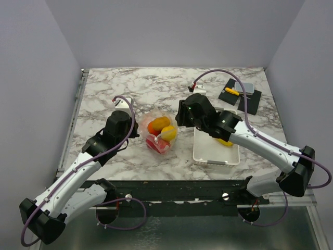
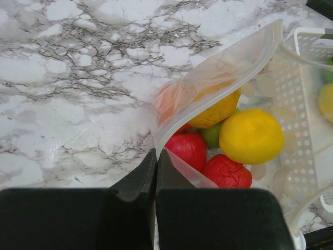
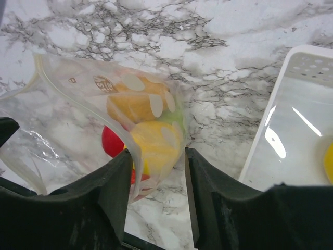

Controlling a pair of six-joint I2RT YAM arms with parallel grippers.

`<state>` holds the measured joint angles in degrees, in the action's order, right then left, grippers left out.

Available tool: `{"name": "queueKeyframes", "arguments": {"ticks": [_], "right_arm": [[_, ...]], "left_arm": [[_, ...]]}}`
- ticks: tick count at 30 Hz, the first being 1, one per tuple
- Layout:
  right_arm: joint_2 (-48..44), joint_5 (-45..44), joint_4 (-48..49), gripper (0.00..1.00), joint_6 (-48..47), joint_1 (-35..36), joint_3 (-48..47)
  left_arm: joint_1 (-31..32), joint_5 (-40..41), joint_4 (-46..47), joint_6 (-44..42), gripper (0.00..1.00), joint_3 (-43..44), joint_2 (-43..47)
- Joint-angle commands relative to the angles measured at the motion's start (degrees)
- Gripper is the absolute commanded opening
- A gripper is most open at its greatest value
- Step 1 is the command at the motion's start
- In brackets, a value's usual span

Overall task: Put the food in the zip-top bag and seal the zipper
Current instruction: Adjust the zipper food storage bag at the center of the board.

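So here's where you're at: the bag [image 1: 160,133] sits on the marble table [image 1: 151,91] about dead center of the overhead view, between your two arms, with the white basket [image 1: 216,156] just to its right. Most of the fruit [image 2: 251,136] is already inside. You can see a yellow one, an orange one, a couple of reds and a bit of green through the plastic. One yellow piece [image 1: 225,141] looks like it's left in the basket, half hidden under your right arm, so I wouldn't call the loading done. Your left claw [image 2: 156,156] is clamped tight on the bag's rim at the bottom center of its camera view. That makes sense, since the plastic is floppy and pinning one end stops the mouth sliding or folding over. From that pinch the zipper strip [image 2: 223,83] arcs up toward the upper right, gaping wide, so nothing is sealed. Your right claw [image 3: 157,153] has its fingers spread, with the far end of the bag poking up between them. It's gripping nothing, though the rim runs right against the left-hand finger in that view. My guess is it's just let go of a piece of food over the bag and is going back to the basket for more. If you seal now, watch the fruit bulging near the rim, which could keep the two sides from meeting.
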<state>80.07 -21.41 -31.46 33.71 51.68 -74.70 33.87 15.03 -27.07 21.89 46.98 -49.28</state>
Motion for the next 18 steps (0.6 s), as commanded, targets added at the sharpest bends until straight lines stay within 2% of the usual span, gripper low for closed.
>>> {"name": "queueKeyframes", "arguments": {"ticks": [1,12,18], "right_arm": [[-5.71,-5.15,-4.28,0.54,0.38,0.00,0.46],[-13.47,-16.91,-12.94,0.62,2.74,-0.09,6.22],[-13.39,-22.69,-17.28,0.68,5.40,-0.61,8.60]], "left_arm": [[-0.10,-1.18,0.60,-0.71,0.00,-0.79,1.01],[-0.03,-2.18,0.61,-0.66,0.00,-1.01,1.55],[-0.11,-2.49,0.61,-0.63,0.00,-1.00,1.55]]}}
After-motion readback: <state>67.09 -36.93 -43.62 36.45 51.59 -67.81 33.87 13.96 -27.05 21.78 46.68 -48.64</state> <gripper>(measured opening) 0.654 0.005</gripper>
